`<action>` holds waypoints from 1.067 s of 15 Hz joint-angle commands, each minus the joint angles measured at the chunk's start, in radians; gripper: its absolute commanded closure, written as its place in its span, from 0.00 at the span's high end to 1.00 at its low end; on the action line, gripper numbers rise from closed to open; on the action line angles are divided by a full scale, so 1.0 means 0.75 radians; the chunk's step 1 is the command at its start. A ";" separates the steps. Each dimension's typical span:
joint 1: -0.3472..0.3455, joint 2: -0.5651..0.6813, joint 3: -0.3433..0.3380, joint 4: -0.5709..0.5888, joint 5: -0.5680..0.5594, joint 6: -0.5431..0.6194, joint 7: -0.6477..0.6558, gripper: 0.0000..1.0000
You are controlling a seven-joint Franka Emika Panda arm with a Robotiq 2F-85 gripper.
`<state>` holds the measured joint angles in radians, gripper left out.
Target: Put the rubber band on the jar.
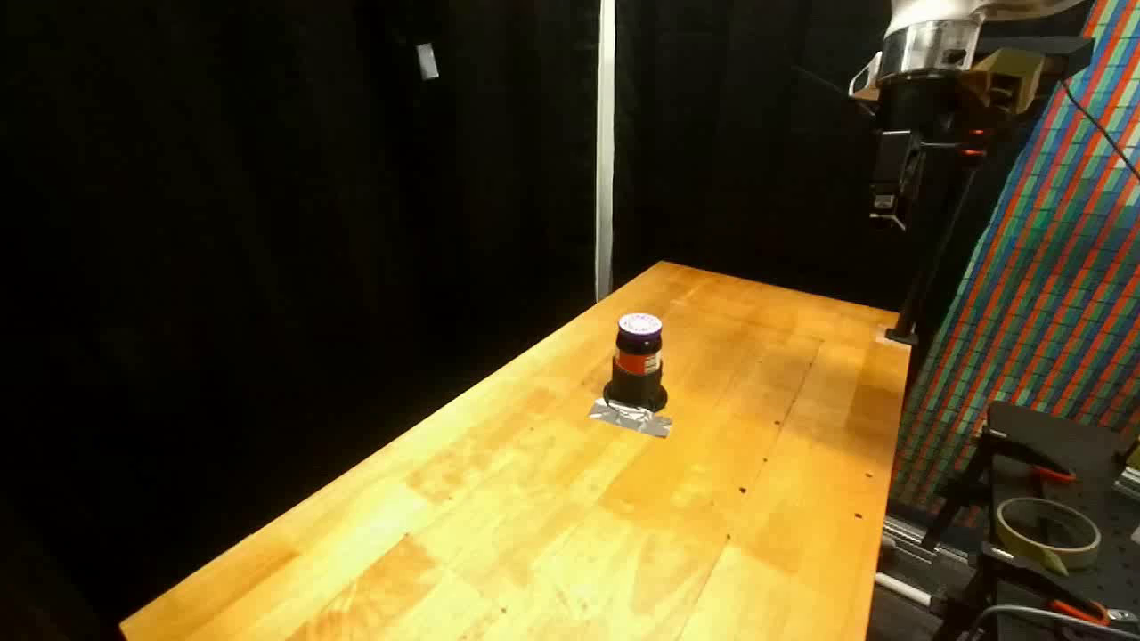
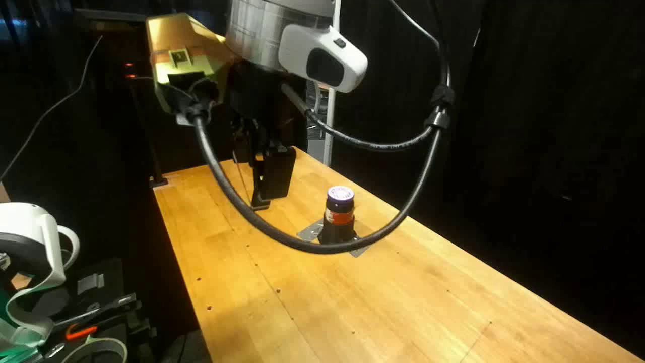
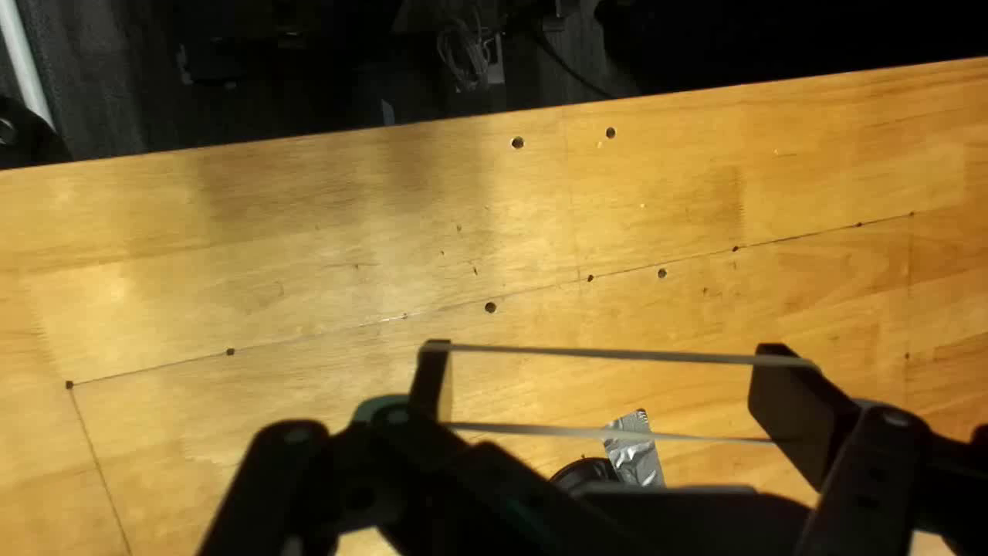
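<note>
Rubber band [image 3: 602,354]: already looped round both fingers [image 3: 799,405] and pulled taut, two pale strands spanning the gap. Loading looks done imo.
Fingers: well apart, not clamped on anything, just holding the loop wide.
Jar [image 1: 639,356]: upright in both exterior views, lower than the fingers and off to one side, well apart from them. No band on it that I can see, so the actual putting-on is left: get over it, lower the strands past the purple lid [image 1: 640,327], slip the loop off. I'd call it half done.
Black holder [image 1: 637,388]: looks like the jar sits down in it, so that's below the fingers too.
Silver tape [image 1: 634,419]: at the holder's foot, stuck to the wooden surface [image 1: 659,499], probably to stop sliding.
Wrist view: only place the band is obvious. Tape shows between the fingers, just past the lower strand. Can't make out the jar, the dark linkage [image 3: 494,486] behind the fingers gets in the way.
Exterior views: you get the lid and orange-red label [image 1: 636,361], which the wrist misses. Fingers are so dark I can't pick out the band.
Cable [image 2: 312,247]: in an exterior view it droops in front of the holder's foot, on the jar side of the fingers.
</note>
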<state>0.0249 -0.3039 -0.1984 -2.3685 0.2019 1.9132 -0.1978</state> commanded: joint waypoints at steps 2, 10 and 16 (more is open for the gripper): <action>-0.040 0.002 0.037 0.012 0.011 -0.004 -0.010 1.00; -0.040 0.000 0.037 0.014 0.011 -0.004 -0.010 1.00; -0.018 -0.012 0.058 0.040 0.087 0.070 0.004 1.00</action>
<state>0.0189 -0.3051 -0.1898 -2.3627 0.2040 1.9236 -0.1978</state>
